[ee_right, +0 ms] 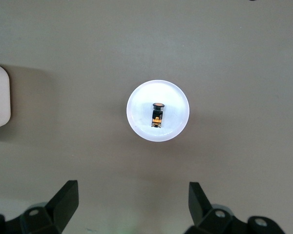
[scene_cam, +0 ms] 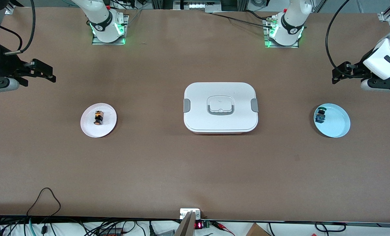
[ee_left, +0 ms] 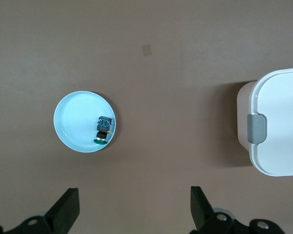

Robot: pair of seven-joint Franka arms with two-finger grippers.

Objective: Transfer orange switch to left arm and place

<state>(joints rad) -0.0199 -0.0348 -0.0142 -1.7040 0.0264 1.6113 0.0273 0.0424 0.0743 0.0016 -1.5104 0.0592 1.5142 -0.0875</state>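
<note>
Here, the orange switch [scene_cam: 98, 117] lies on a white plate [scene_cam: 89, 126]; the box [scene_cam: 220, 107] sits mid-table, both grippers [scene_cam: 49, 72] [scene_cam: 338, 74] hanging open at the table's ends.

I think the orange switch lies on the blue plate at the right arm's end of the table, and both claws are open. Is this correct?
Not quite: the orange switch lies on the white plate, as the right wrist view shows. The blue plate holds the green switch. The left claw and right claw are open.
</note>
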